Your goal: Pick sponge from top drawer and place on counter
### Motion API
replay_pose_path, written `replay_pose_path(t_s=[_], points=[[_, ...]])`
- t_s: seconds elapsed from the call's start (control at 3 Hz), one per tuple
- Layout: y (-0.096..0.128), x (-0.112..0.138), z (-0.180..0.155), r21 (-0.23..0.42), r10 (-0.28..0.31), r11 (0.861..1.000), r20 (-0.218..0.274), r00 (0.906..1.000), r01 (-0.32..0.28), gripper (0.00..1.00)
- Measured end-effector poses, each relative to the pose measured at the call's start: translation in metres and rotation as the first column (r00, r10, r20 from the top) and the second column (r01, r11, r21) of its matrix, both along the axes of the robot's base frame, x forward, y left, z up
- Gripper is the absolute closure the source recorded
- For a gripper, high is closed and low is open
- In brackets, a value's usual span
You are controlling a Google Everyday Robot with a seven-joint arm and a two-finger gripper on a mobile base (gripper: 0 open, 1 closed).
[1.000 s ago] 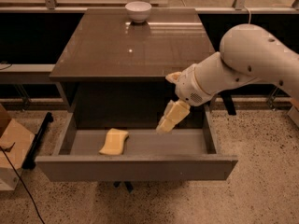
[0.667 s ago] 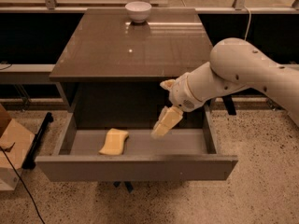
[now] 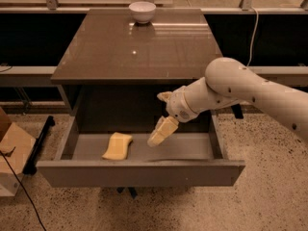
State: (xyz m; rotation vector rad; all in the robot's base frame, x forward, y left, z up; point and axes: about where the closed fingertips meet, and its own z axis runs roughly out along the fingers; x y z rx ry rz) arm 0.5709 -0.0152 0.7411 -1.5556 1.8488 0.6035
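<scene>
Currently the gripper (image 3: 161,131) is hanging inside the open top drawer (image 3: 139,172), near the sponge (image 3: 118,146) but apart from it; it is open. The sponge is lying flat on the drawer floor.

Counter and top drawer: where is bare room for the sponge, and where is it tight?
The counter is bare everywhere in front of the white bowl at its back edge. In the top drawer, the floor is bare between the gripper and the right wall; it is tighter on the left, where the gripper hangs just beside the sponge.
</scene>
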Motion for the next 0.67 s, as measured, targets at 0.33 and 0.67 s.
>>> replay_pose_path(t_s=[0.33, 0.67], points=[[0.004, 0.004, -0.01, 0.031, -0.028, 0.999, -0.008, 0.9996, 0.028, 0.0], [0.019, 0.01, -0.033, 0.053, -0.031, 0.998, -0.014, 0.9994, 0.032, 0.0]])
